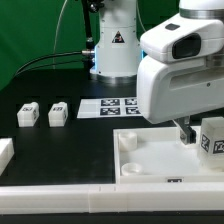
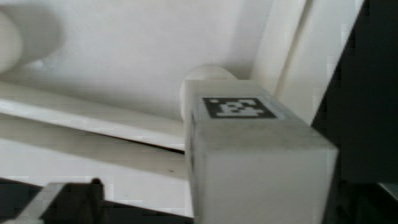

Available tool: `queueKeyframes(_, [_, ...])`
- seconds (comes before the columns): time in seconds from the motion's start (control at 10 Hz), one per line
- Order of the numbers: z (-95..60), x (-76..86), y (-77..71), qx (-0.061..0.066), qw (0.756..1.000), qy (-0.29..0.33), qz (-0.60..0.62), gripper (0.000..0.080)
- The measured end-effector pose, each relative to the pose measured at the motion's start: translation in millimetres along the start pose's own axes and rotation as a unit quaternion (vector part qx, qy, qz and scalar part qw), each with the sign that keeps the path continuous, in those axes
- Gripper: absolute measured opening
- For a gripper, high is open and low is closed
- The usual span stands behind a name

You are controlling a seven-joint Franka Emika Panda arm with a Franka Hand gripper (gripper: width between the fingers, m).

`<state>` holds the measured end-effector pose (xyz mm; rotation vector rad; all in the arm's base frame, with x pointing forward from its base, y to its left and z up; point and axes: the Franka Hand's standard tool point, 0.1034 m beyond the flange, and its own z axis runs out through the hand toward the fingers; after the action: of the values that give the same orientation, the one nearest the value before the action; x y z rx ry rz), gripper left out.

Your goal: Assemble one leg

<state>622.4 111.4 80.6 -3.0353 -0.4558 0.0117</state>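
Observation:
A white leg (image 2: pixel 249 150) with a black-and-white tag fills the middle of the wrist view and stands between my gripper's fingers (image 2: pixel 217 206). One dark finger (image 2: pixel 71 200) stands apart from the leg's side, so the jaws are open. The other side is dark against the leg. In the exterior view the gripper (image 1: pixel 186 134) reaches down at the far right rim of the large white panel (image 1: pixel 150 160), with this leg (image 1: pixel 213 137) beside it. The leg's far end lies by a round corner socket (image 2: pixel 214 72) of the panel. Two more legs (image 1: pixel 28 114) (image 1: pixel 58 114) lie at the exterior view's left.
The marker board (image 1: pixel 113 105) lies behind the panel, in front of the robot's base (image 1: pixel 112 50). A white block (image 1: pixel 5 152) sits at the exterior view's left edge. A long white rail (image 1: pixel 90 190) runs along the front.

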Motion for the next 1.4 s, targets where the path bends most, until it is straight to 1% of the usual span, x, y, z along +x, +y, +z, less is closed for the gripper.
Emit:
queueKeyframes(0.1, [1.9, -1.0, -0.7, -0.001, 1.000, 0.002, -0.001, 0.0540])
queueKeyframes(0.2, [2.5, -0.9, -1.7, -0.001, 1.000, 0.004, -0.003, 0.0404])
queueKeyframes(0.3, [2.7, -0.8, -2.1, -0.001, 1.000, 0.004, -0.006, 0.0404])
queueKeyframes(0.4, [2.7, -0.8, -1.9, -0.001, 1.000, 0.004, -0.005, 0.0291])
queueKeyframes(0.6, [2.8, -0.8, -2.1, 0.000, 1.000, 0.004, 0.004, 0.0291])
queueKeyframes(0.7, [2.8, -0.7, -2.8, 0.002, 1.000, 0.005, 0.030, 0.0291])
queueKeyframes(0.9, [3.0, -0.9, -2.3, 0.003, 0.994, 0.004, 0.108, 0.0291])
queueKeyframes(1.0, [3.6, -1.5, -1.3, 0.004, 0.984, 0.004, 0.180, 0.0291])
queueKeyframes(1.1, [3.8, -1.8, 1.1, 0.008, 0.965, 0.005, 0.263, 0.0292])
queueKeyframes(1.2, [3.8, -2.2, 2.0, 0.008, 0.944, 0.005, 0.329, 0.0292])
queueKeyframes(1.4, [4.4, -5.4, 0.8, 0.001, 0.880, 0.010, 0.475, 0.0292])
